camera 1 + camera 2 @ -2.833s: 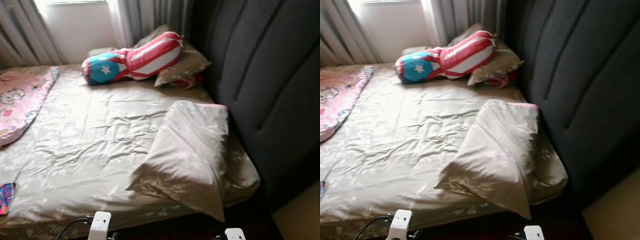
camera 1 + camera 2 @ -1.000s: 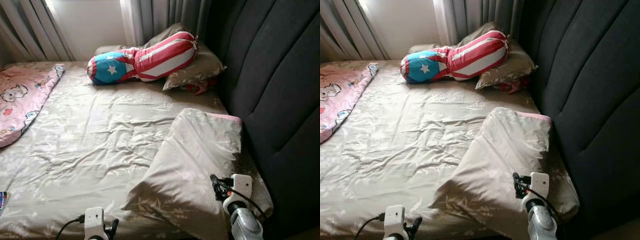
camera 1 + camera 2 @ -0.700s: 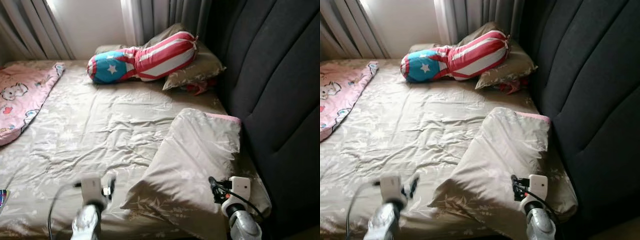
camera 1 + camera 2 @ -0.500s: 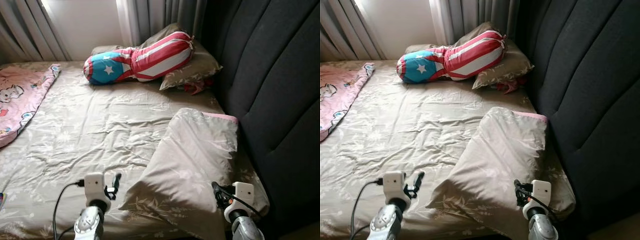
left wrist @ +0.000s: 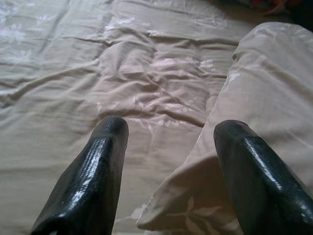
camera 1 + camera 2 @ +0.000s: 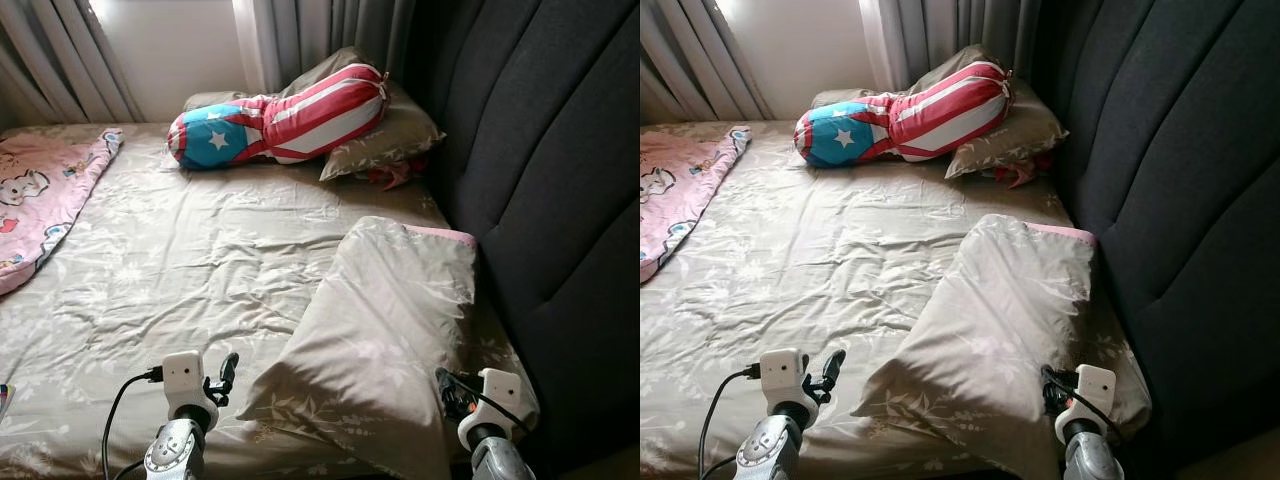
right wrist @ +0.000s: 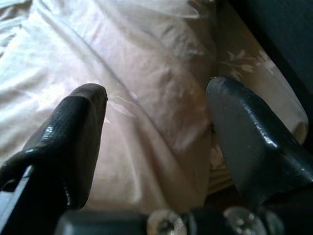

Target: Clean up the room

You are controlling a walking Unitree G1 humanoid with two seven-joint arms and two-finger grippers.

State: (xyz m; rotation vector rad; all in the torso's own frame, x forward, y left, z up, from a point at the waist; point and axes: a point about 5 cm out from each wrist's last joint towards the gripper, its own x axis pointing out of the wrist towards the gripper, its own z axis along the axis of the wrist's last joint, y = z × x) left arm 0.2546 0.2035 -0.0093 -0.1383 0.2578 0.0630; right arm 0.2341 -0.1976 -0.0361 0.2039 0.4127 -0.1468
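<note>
Your left gripper (image 5: 168, 139) hovers spread above the near left corner of the beige floral pillow (image 6: 385, 335), which lies at the bed's (image 6: 180, 260) near right. Your right gripper (image 7: 156, 112) hangs spread over that pillow's near right edge, beside the dark padded headboard (image 6: 540, 170).

Glossy cloth pillow (image 6: 385, 330), wrinkled sheet (image 6: 200, 270)

My two head views looked forward and down from the side of the bed (image 6: 180, 260) toward the window wall, sharing almost the same scene. The left wrist view sat close, facing along the sheet beside the pillow (image 5: 264, 98). The right wrist view was closer still, and I think it faced that same pillow, though it was dim.
</note>
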